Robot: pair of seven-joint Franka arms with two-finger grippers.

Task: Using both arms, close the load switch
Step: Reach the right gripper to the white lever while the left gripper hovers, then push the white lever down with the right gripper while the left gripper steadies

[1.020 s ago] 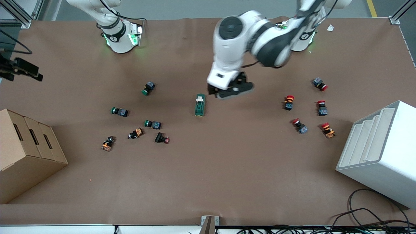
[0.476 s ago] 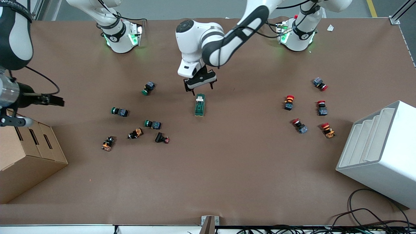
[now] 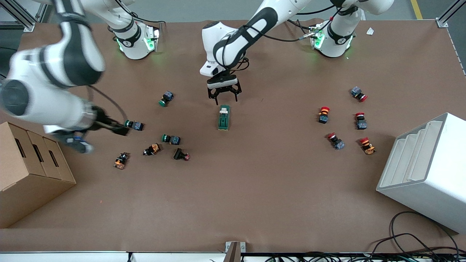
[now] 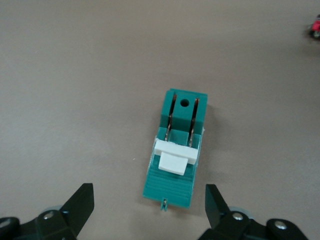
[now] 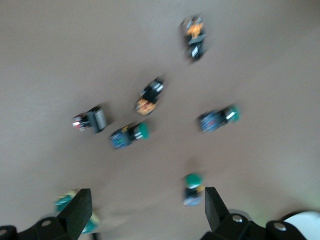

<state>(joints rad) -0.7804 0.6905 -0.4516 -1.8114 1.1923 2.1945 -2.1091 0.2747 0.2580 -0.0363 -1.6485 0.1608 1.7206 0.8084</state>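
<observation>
1. While the small dark green rectangular load switch (image 3: 224, 117) with its white lever piece (image 4: 173, 156) lies flat on the brown paper-covered table (image 3: 255, 189) near the middle, the left arm's black two-finger gripper (image 3: 223, 95) hangs just over the table at the switch's end toward the robots' bases; its fingers (image 4: 75, 205) are spread wide, wider than the switch, and hold nothing.
2. Seen from the left wrist, two thin metal blades (image 4: 170, 118) run along the switch body from the lever toward a round hole (image 4: 184, 104); the table right around the switch is bare.
3. Toward the right arm's end, the right arm's black gripper (image 3: 120, 129) is high over the table; its fingers (image 5: 75, 212) stand wide apart with nothing between them.
4. Scattered green-capped and orange-bodied push buttons (image 3: 171, 139) lie between that gripper and the switch, well apart from the switch; one more green-capped button (image 3: 166, 98) lies nearer the bases.
5. Toward the left arm's end, red-capped push buttons (image 3: 323, 114) lie in a loose group; a white stepped plastic bin (image 3: 426, 171) stands at that end, a brown cardboard box (image 3: 29, 174) at the right arm's end.
</observation>
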